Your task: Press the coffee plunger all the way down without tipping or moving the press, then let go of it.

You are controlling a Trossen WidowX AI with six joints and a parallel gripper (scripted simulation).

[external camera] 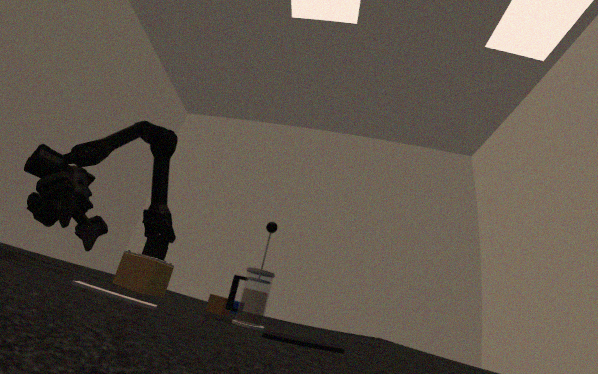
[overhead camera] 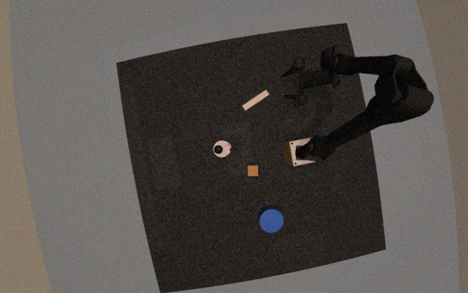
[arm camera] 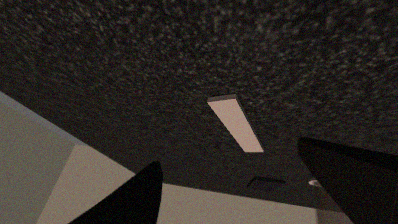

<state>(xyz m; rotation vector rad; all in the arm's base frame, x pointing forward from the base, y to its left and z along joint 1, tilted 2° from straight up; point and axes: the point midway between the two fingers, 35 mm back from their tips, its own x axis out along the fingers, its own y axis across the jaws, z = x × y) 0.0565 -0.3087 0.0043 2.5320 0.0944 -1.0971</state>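
Note:
The coffee press (overhead camera: 223,147) (external camera: 256,296) stands upright near the middle of the dark mat (overhead camera: 193,219). It is a glass cylinder with a black handle. Its plunger rod is raised high, with the black knob (external camera: 271,227) (overhead camera: 218,149) on top. My gripper (overhead camera: 289,85) (external camera: 74,222) (arm camera: 229,156) is open and empty. It hangs in the air near the mat's far right corner, well away from the press and above a white bar (overhead camera: 256,99) (arm camera: 235,124) (external camera: 114,293). Only a bit of the press shows in the wrist view.
An orange cube (overhead camera: 253,171) (external camera: 216,304) lies close to the press. A blue disc (overhead camera: 271,220) lies nearer the mat's front. The arm's base (overhead camera: 302,153) stands on a tan block (external camera: 143,274) to the right of the press. A dark flat strip (external camera: 302,343) lies on the mat.

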